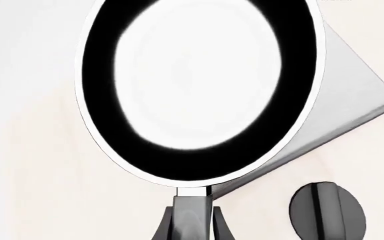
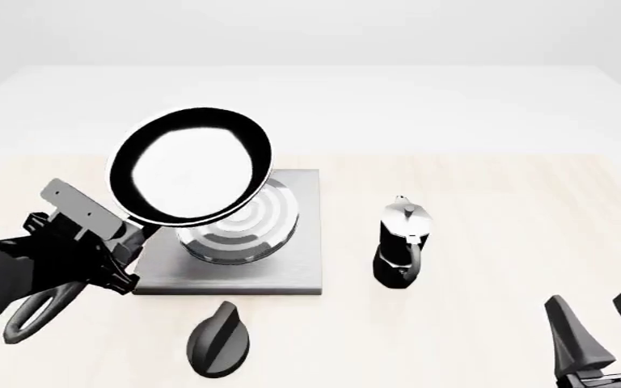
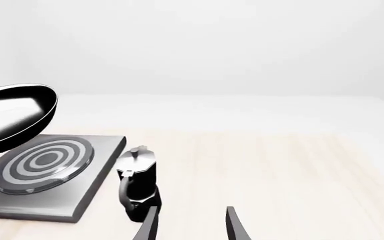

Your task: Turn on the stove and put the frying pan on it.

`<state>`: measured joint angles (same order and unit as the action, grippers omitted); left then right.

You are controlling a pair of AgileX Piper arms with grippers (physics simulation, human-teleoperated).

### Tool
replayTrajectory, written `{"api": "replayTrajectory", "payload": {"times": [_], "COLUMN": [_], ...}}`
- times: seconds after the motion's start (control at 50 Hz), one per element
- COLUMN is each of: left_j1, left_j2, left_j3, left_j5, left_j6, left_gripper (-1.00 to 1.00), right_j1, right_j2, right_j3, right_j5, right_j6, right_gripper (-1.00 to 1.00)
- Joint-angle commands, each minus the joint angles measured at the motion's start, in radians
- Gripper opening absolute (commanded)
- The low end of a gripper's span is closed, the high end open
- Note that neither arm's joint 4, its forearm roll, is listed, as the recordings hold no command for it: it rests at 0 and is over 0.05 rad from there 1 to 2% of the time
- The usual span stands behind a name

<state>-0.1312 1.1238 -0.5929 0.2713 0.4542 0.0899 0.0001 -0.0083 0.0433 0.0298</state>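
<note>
A pale wood-grain table [image 2: 483,242] stands before a plain white backdrop. The grey stove slab [image 2: 294,259] lies left of centre, its burner rings [image 3: 44,162] exposed. The frying pan [image 2: 192,166] is held tilted in the air over the stove's rear-left part, apart from the burner. The left gripper [image 2: 116,242] is clamped on the pan handle [image 1: 190,220]. The black oval knob [image 2: 220,340] lies on the table just in front of the stove. A moka pot [image 2: 403,242] stands upright to the stove's right. The right gripper [image 2: 601,323] hovers near the front right edge, fingers apart, holding nothing.
</note>
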Motion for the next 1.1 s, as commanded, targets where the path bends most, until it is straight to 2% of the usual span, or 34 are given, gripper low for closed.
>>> {"api": "replayTrajectory", "payload": {"times": [0.02, 0.5, 1.1], "left_j1": [-0.064, -0.083, -0.096], "left_j2": [0.046, 0.131, 0.183], "left_j3": [-0.039, 0.031, 0.059], "left_j5": [-0.032, -0.148, -0.202], "left_j6": [0.01, 0.024, 0.01], "left_gripper": [-1.0, -1.0, -1.0], "right_j1": [-0.01, -0.018, -0.027], "right_j2": [0.0, 0.0, 0.0], "right_j3": [0.003, 0.004, 0.002], "right_j5": [0.002, 0.002, 0.003], "right_j6": [0.002, 0.002, 0.004], "right_gripper": [1.0, 1.0, 1.0]}}
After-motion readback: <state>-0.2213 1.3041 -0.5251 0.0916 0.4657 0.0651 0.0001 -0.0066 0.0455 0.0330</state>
